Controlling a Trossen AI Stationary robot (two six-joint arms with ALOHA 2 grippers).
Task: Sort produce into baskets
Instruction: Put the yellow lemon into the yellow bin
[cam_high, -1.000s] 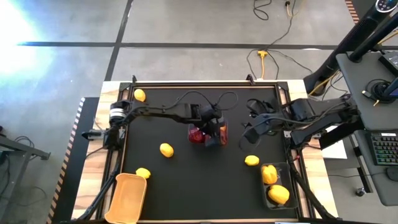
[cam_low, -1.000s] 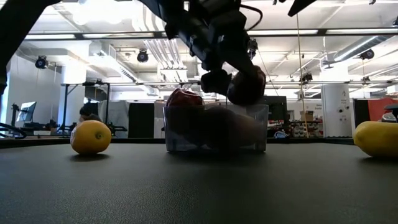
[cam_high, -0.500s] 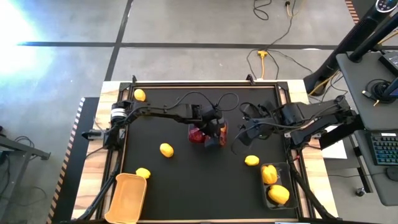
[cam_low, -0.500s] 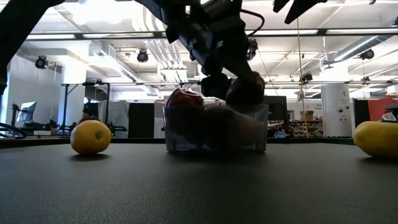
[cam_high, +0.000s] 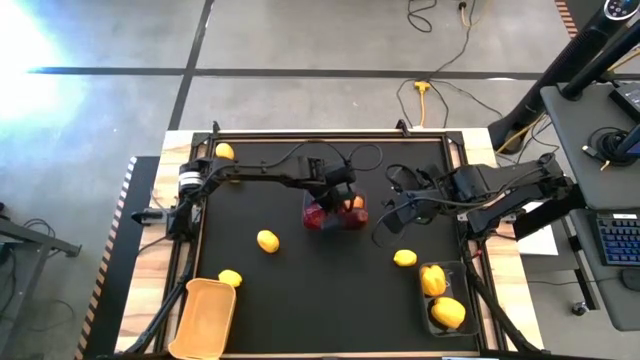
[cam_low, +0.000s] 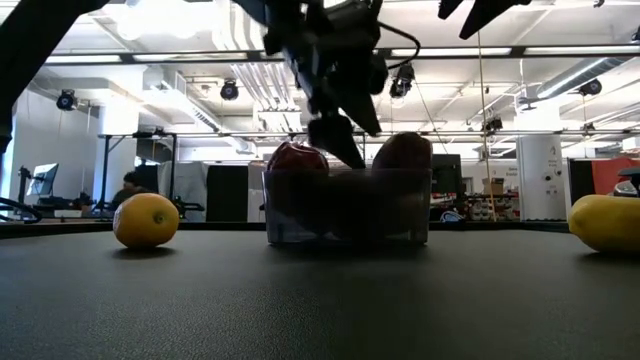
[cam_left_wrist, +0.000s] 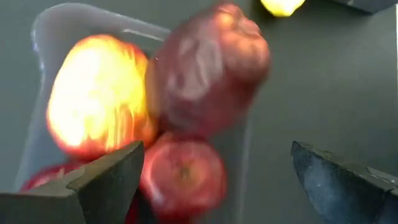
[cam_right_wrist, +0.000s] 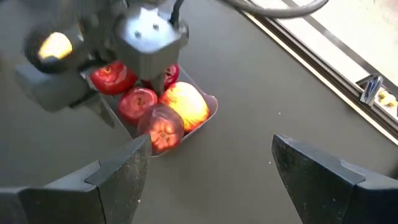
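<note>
The produce is mostly gathered in the clear basket (cam_high: 335, 216) at the middle of the tabletop (cam_high: 300, 290): dark-red fruits (cam_right_wrist: 163, 131) and a red-yellow one (cam_right_wrist: 185, 106) piled inside. Just above it hangs the left pincer (cam_high: 341, 193), fingers spread wide, holding nothing. The right pincer (cam_high: 385, 218) waits nearby toward the right edge, open and empty too. Lemons (cam_high: 267, 241) lie loose around. Yellow peppers (cam_high: 433, 280) fill the dark basket (cam_high: 466, 300) at the near right corner; the yellow-orange basket (cam_high: 204, 318) sits at the near left.
</note>
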